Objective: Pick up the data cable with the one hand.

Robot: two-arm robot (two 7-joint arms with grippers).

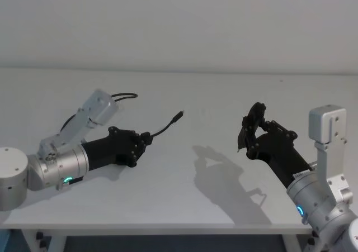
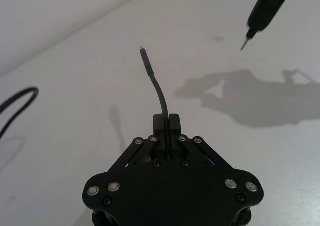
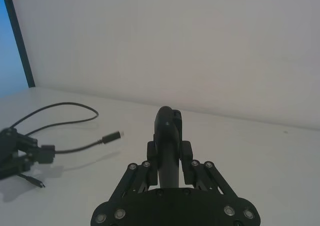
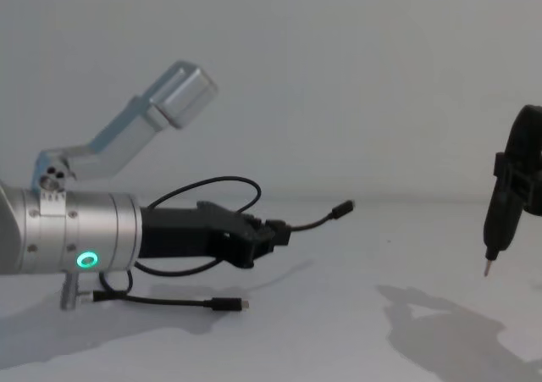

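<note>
My left gripper (image 1: 146, 138) is shut on the data cable (image 1: 166, 128), a thin black cord, and is held a little above the white table. In the left wrist view the closed fingertips (image 2: 161, 121) pinch the data cable (image 2: 160, 91), and its short free end curves forward to a slim plug. In the chest view the left gripper (image 4: 279, 232) holds the data cable (image 4: 318, 223) clear of the table. The cord loops back behind the arm, and its other plug (image 4: 229, 305) lies on the table.
My right gripper (image 1: 253, 128) hovers at the right, shut on a black pen-like tool (image 4: 498, 217) with a pointed metal tip, well apart from the cable. The table's front edge (image 1: 168, 227) runs below both arms, and a plain wall stands behind.
</note>
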